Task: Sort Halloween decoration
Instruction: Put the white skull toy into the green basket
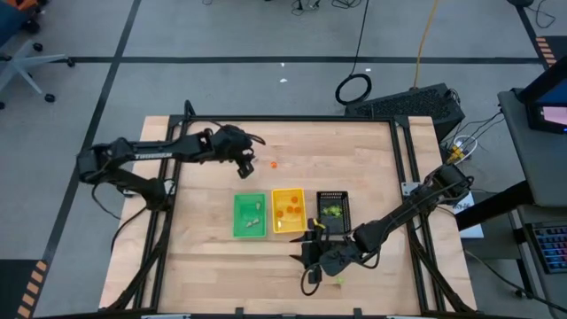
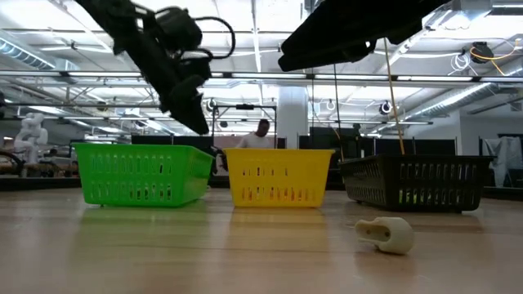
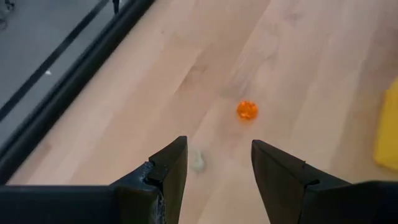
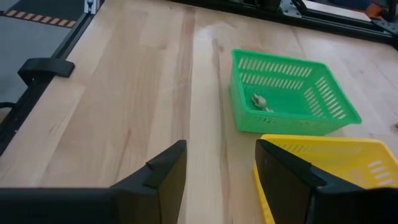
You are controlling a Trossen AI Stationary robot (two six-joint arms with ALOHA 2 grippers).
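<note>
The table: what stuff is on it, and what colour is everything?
Green tray: one, left of the row, whitish trinkets inside.
Yellow tray: one, middle, orange trinkets inside.
Black tray: one, right, yellow-green trinkets inside.
Orange trinket: one, loose on the wood.
Pale trinket: one, loose beside the left fingers.
Whitish trinket: one, lying in front of the black tray.
Left gripper: open, above the loose trinkets.
Right gripper: open, empty, near the yellow tray.
</note>
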